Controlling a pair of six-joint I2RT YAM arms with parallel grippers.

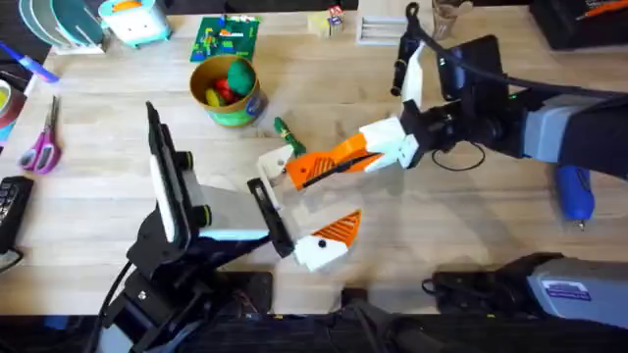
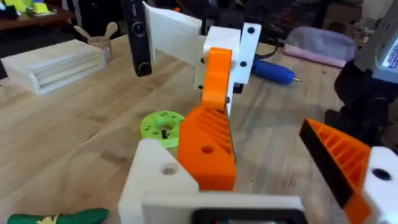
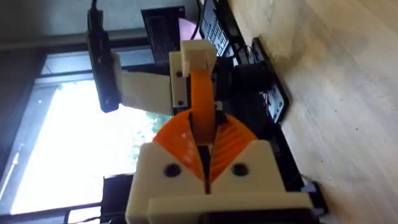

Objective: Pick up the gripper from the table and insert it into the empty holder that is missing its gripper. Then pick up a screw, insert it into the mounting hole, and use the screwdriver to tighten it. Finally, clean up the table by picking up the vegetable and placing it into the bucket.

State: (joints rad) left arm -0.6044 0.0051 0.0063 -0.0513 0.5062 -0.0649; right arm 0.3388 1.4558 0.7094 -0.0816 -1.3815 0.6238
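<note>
The right gripper [image 1: 332, 164] is clamped on the loose orange gripper tip [image 1: 319, 169], its two orange-padded fingers [image 3: 180, 140] pressed against either side of the ribbed wedge. It holds the tip against the bare white holder [image 1: 278, 161], one finger mount of the left gripper [image 1: 309, 196]. In the left wrist view the tip [image 2: 208, 146] lies along the holder [image 2: 155, 180], touching it; whether it is fully seated cannot be told.

The left gripper stands spread wide, its other finger [image 1: 334, 235] carrying its own orange tip and touching nothing. The holder and the held tip sit nearer the arms' bases than the bucket [image 1: 228, 90], a little to its right. The vegetable [image 1: 286, 132] lies on the tabletop [image 1: 98, 206] between the bucket and the holder, close to the bucket's right side. The screwdriver [image 1: 574, 191] lies well apart from the bucket, far to its right, past the right arm. A round green disc [image 2: 163, 124] lies flat on the tabletop near the holder.
</note>
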